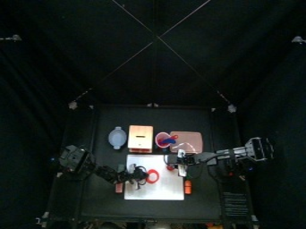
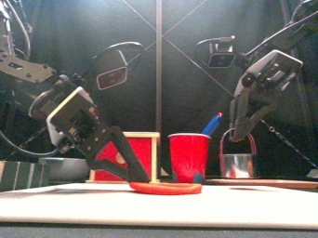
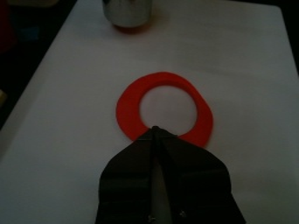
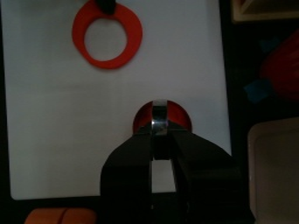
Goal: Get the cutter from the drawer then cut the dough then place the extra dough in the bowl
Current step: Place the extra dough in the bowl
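A red dough ring (image 3: pixel 167 108) lies flat on the white cutting board (image 3: pixel 246 79). My left gripper (image 3: pixel 156 133) comes down at a slant and is shut on the ring's near edge, as the front view also shows (image 2: pixel 132 178). The round metal cutter (image 2: pixel 236 165) hangs just over the board's right side with a disc of red dough (image 4: pixel 160 115) inside it. My right gripper (image 4: pixel 160 131) is above it, shut on its wire handle.
Behind the board stand the wooden box (image 1: pixel 143 139) with its red drawer front (image 2: pixel 139 153), the blue-grey bowl (image 1: pixel 116 137) to its left, and the pink tray (image 1: pixel 194 136) to its right. A red cup (image 2: pixel 189 156) holding a blue knife stands between the box and the tray.
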You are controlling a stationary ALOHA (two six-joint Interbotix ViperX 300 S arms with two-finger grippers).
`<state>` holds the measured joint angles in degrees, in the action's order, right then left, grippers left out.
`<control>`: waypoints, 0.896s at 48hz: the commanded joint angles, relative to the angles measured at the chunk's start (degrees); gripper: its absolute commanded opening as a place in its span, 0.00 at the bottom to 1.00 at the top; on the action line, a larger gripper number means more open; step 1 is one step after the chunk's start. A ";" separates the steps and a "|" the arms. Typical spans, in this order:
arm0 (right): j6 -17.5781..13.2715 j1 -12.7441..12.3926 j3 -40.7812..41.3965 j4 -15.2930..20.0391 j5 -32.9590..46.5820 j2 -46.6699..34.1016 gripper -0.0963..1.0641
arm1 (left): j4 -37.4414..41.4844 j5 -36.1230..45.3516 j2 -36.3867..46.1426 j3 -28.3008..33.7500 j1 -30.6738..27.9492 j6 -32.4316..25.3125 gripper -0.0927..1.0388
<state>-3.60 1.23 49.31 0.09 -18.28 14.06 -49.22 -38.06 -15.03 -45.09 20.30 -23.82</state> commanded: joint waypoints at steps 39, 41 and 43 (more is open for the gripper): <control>-2.55 0.26 -1.41 -0.35 1.23 0.09 0.79 | 3.78 2.02 -0.88 1.41 -7.38 -0.26 0.81; -2.55 0.26 -1.32 -0.26 1.23 -0.09 0.79 | 5.71 3.34 -0.88 1.58 -7.29 -0.26 0.81; -2.55 0.26 -1.32 0.00 1.23 -0.26 0.79 | 8.09 4.66 -0.97 1.85 -7.47 0.18 0.81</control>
<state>-6.15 1.41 49.13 -0.26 -17.49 13.27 -44.03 -34.72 -16.52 -44.56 12.92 -23.91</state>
